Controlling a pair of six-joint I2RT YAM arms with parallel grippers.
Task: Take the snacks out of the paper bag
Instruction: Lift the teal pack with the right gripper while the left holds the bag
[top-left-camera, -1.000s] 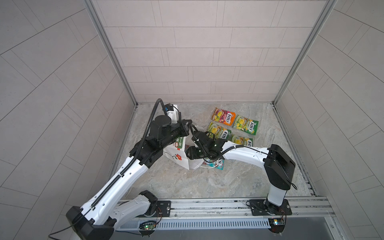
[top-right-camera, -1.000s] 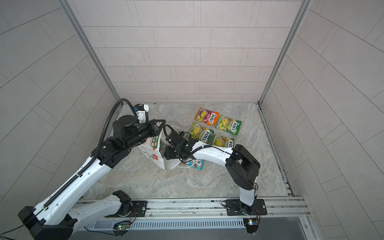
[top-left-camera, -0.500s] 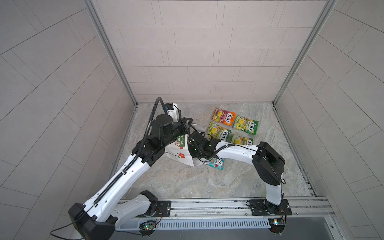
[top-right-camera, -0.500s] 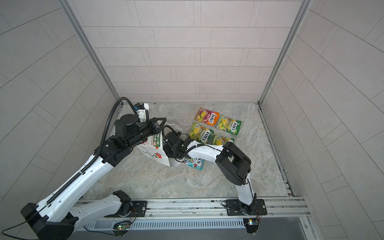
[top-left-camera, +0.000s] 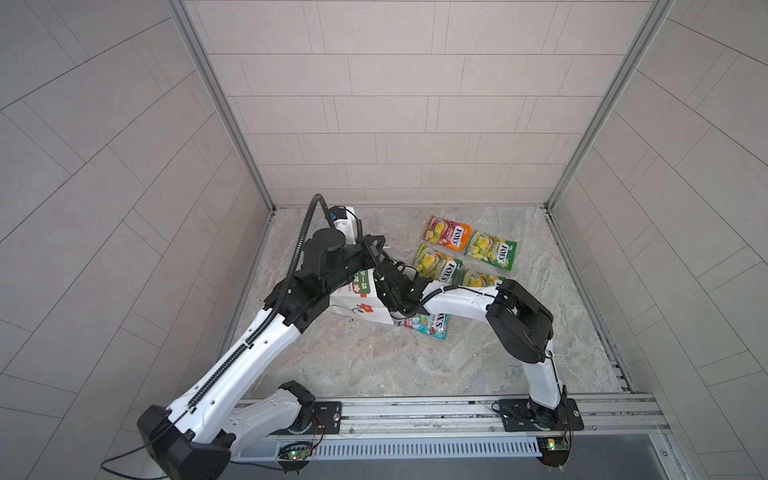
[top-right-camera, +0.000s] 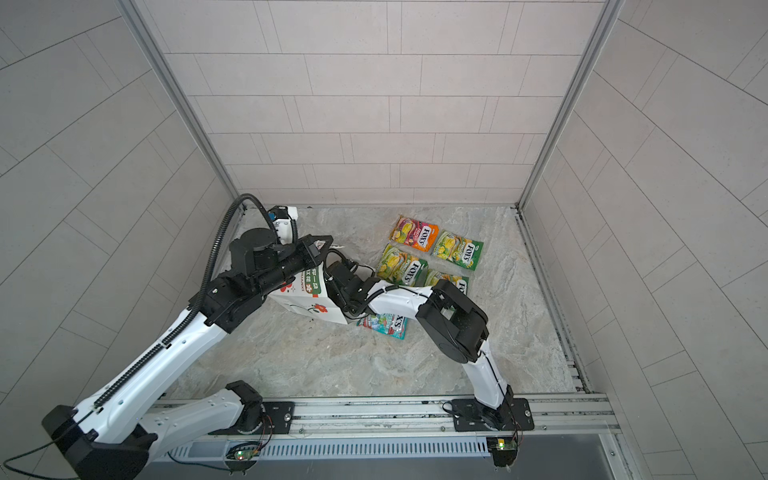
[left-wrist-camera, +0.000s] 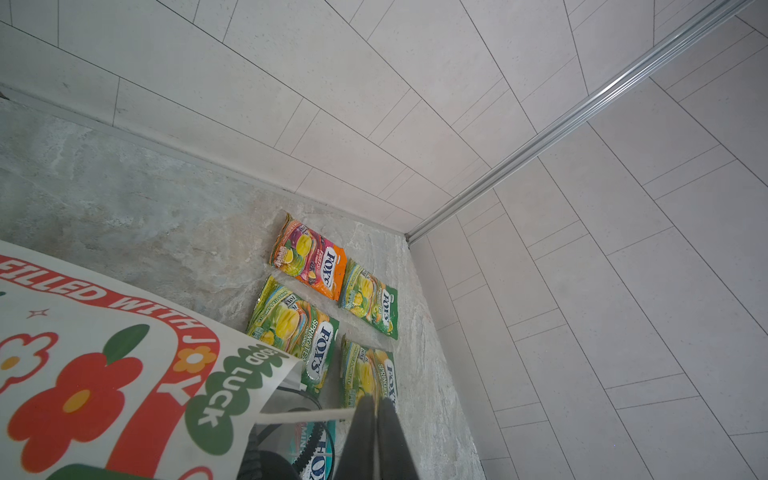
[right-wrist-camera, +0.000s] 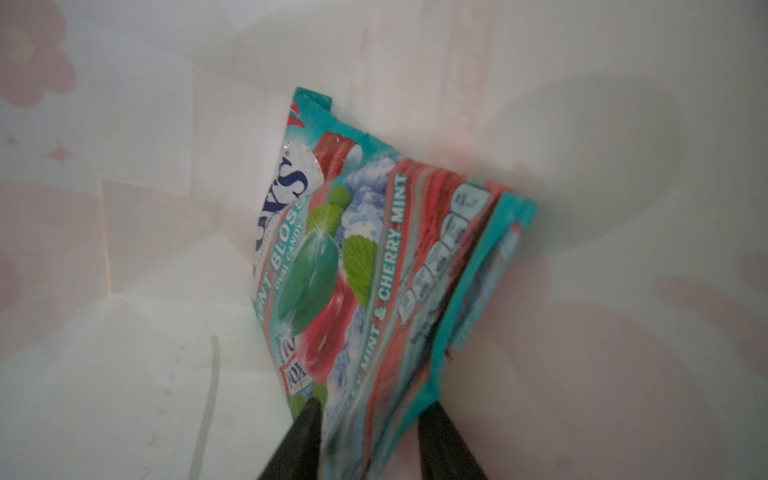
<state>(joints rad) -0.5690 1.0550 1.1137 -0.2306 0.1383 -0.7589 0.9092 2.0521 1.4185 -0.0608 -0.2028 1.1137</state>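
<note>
In both top views the paper bag (top-left-camera: 361, 307) (top-right-camera: 311, 305) sits left of centre with the right arm now deeper in its mouth; five snacks (top-left-camera: 438, 268) lie outside. Left wrist view: the left gripper (left-wrist-camera: 376, 405) clamps the cord handle (left-wrist-camera: 307, 416). Right wrist view: the right gripper (right-wrist-camera: 370, 409) has just narrowed onto the last teal packet (right-wrist-camera: 353, 257) inside, which looks ready for withdrawal.

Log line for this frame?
left pincer: shut on paper bag handle | right pincer: inside bag, straddling teal packet | floor: five packets
</note>
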